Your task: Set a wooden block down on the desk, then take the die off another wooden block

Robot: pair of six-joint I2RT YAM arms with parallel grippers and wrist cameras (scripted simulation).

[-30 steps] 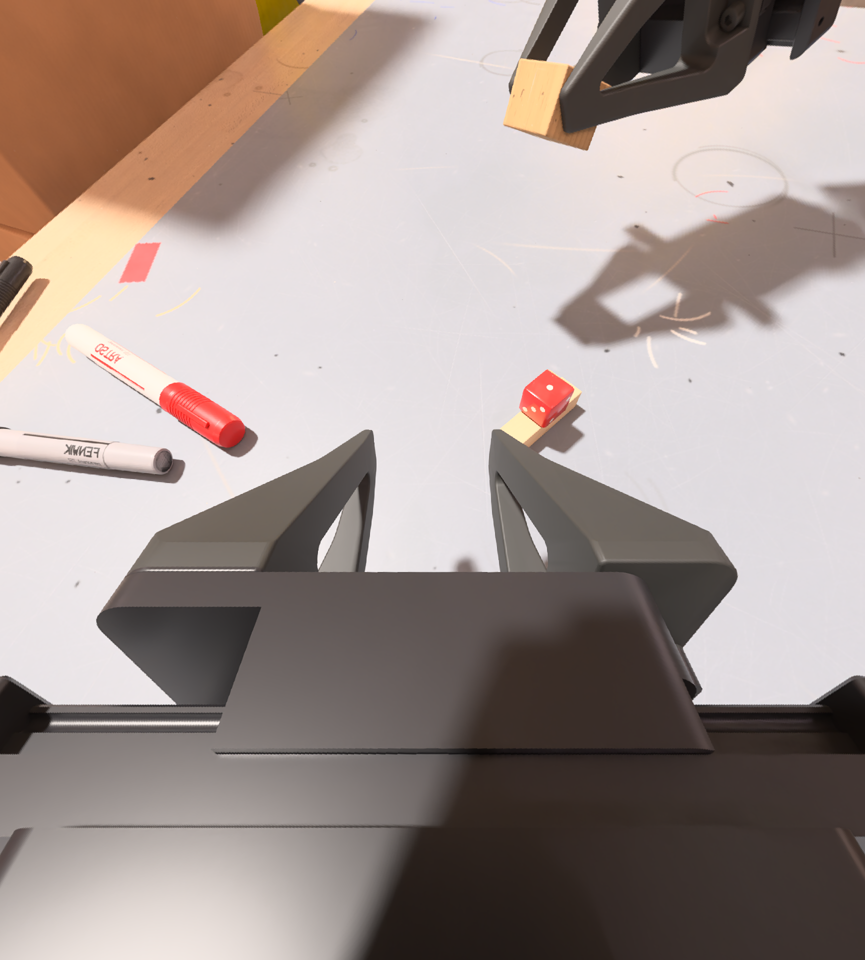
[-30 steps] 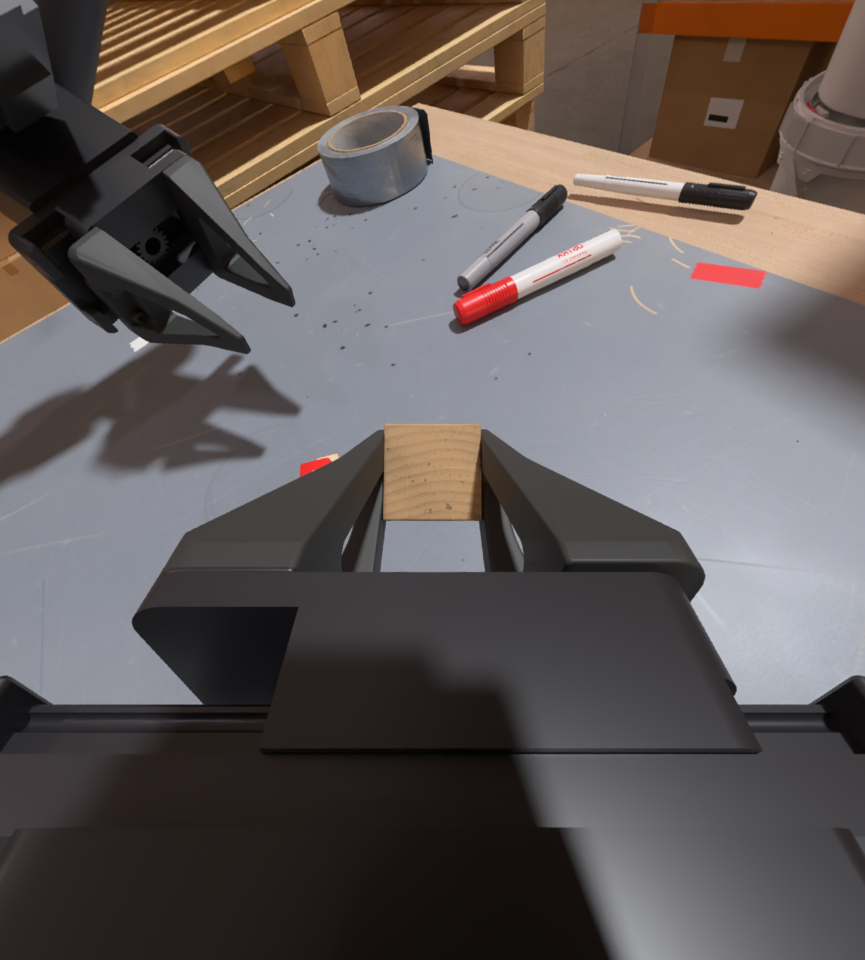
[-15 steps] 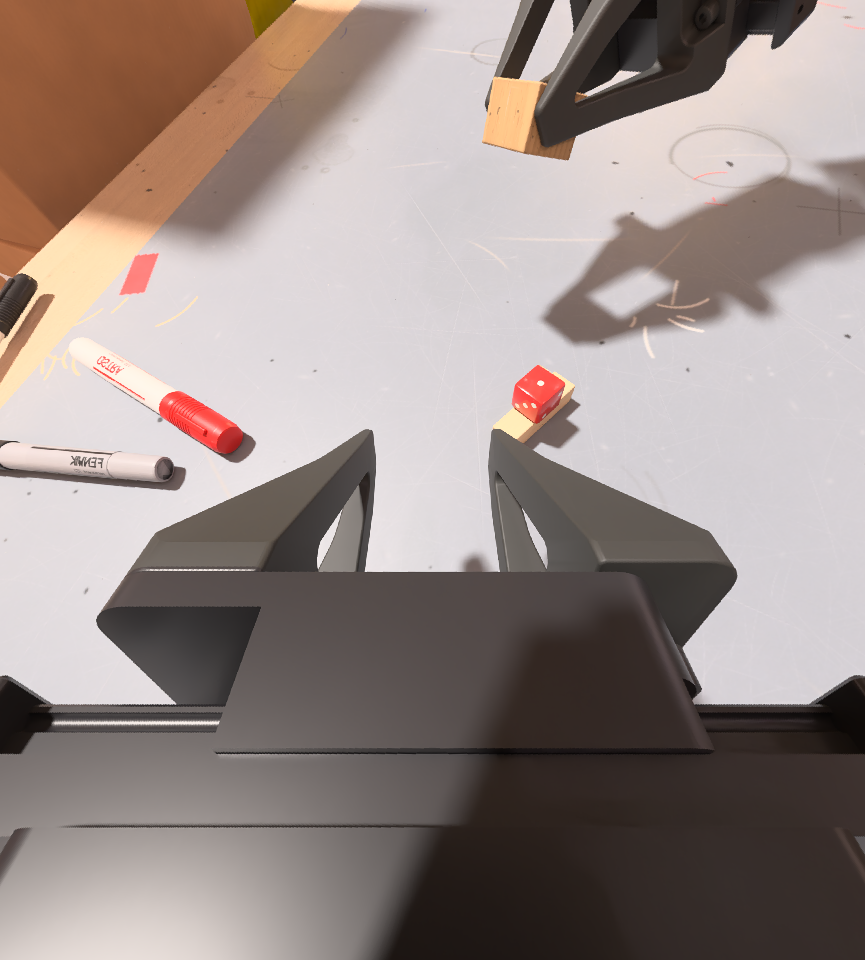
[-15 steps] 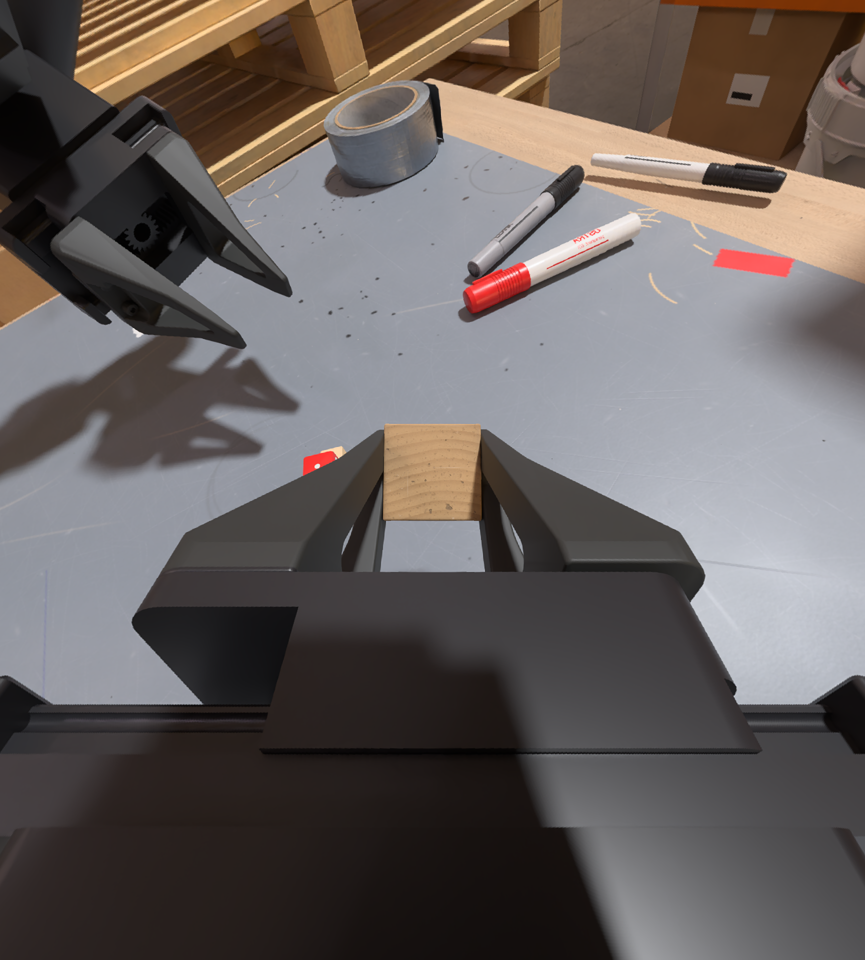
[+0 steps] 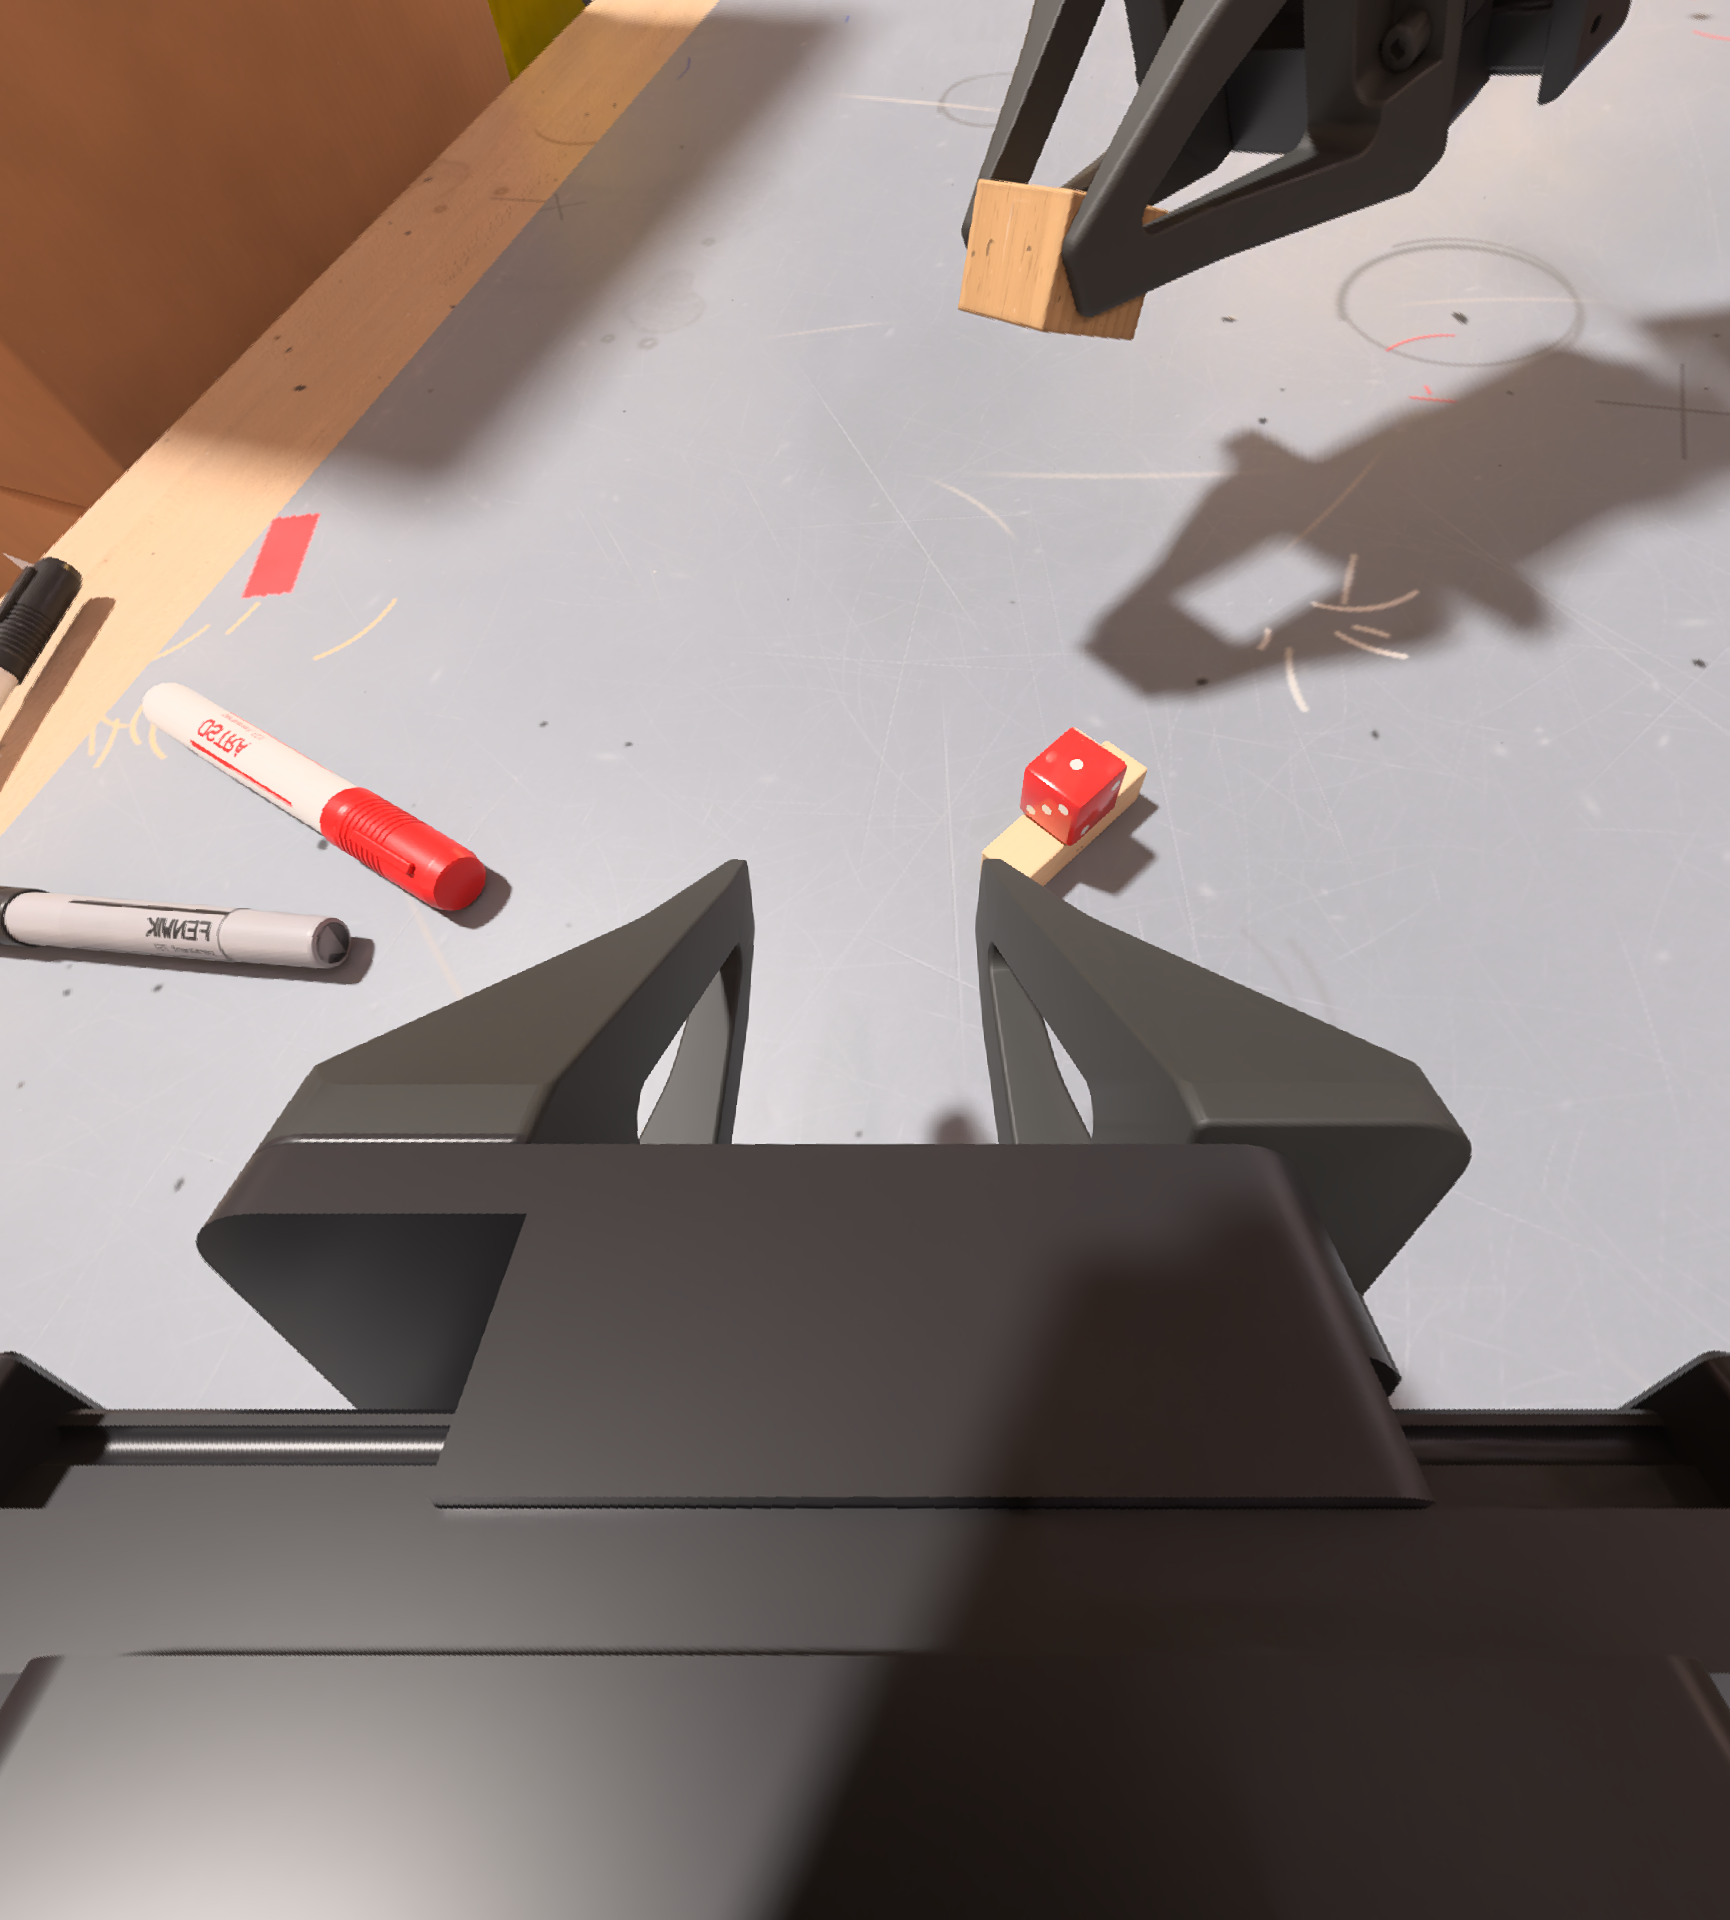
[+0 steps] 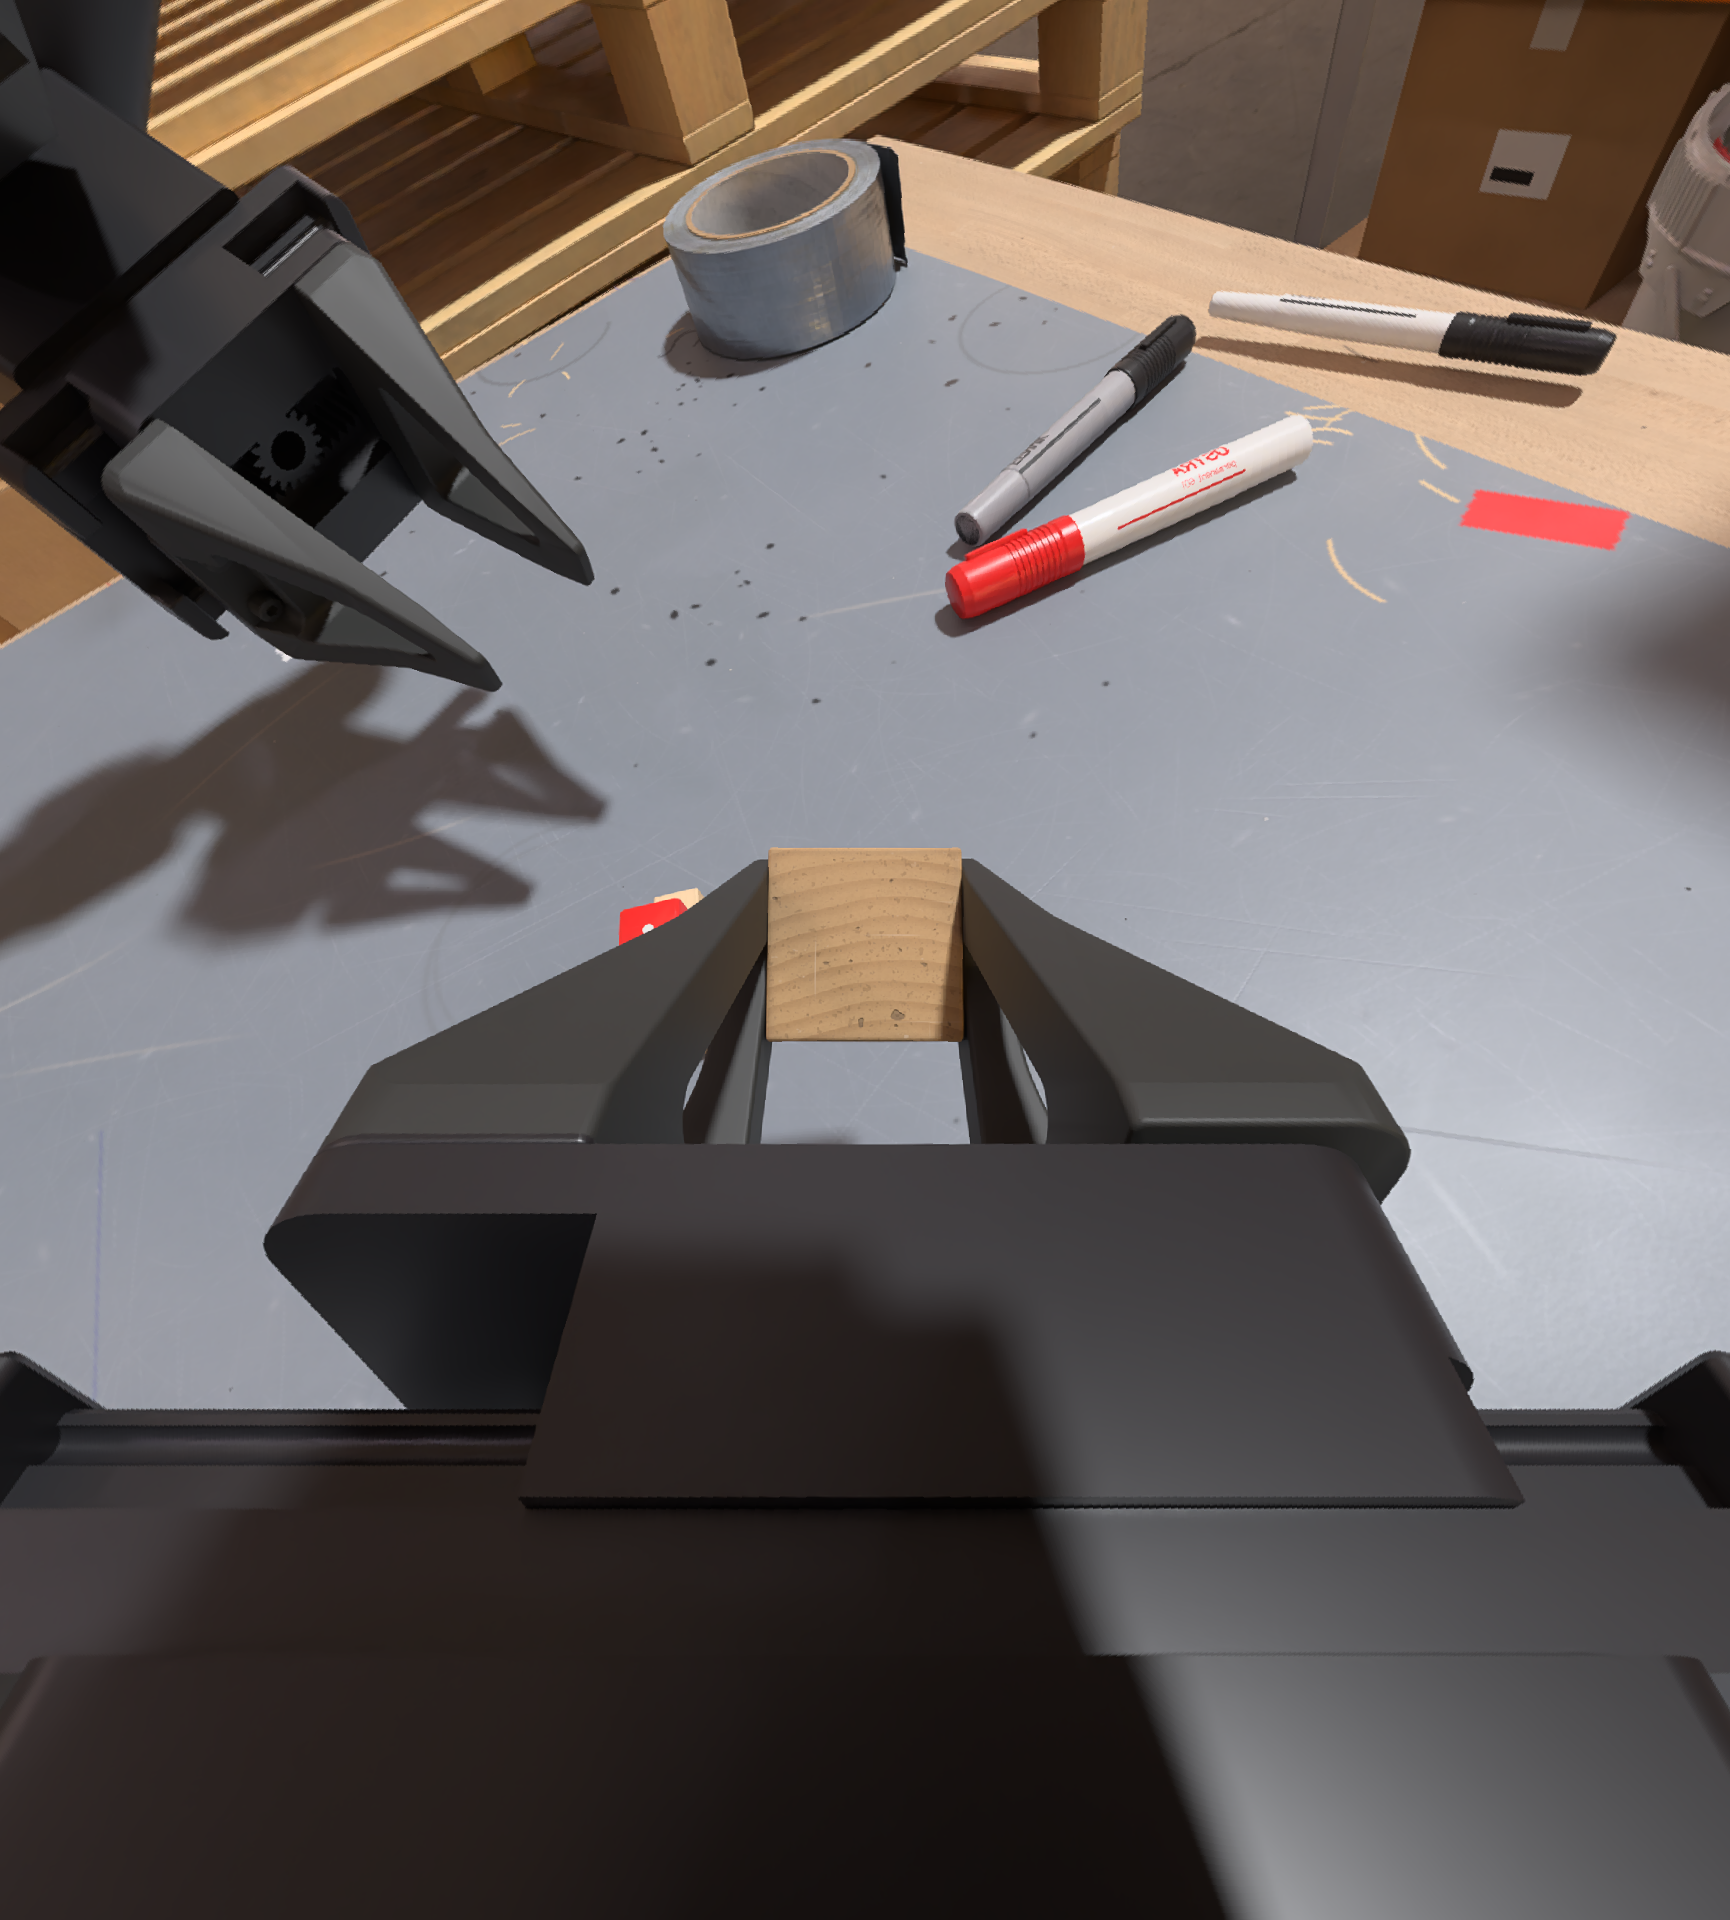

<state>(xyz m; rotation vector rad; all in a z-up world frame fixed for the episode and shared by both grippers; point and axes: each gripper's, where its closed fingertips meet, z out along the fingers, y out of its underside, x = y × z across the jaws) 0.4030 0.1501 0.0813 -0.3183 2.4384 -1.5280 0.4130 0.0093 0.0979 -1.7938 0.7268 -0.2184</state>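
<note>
The right gripper (image 6: 864,883) clamps a wooden cube (image 6: 863,940) above the grey desk (image 5: 684,499), while the left gripper (image 5: 863,883) hovers with jaws parted and empty, just short of a red die (image 5: 1071,781) sitting on a flat wooden block (image 5: 1032,850).

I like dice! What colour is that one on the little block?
The die is red with white dots, clearest in the left wrist view.

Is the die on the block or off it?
On. The red die sits atop the flat block, untouched by either end effector.
</note>
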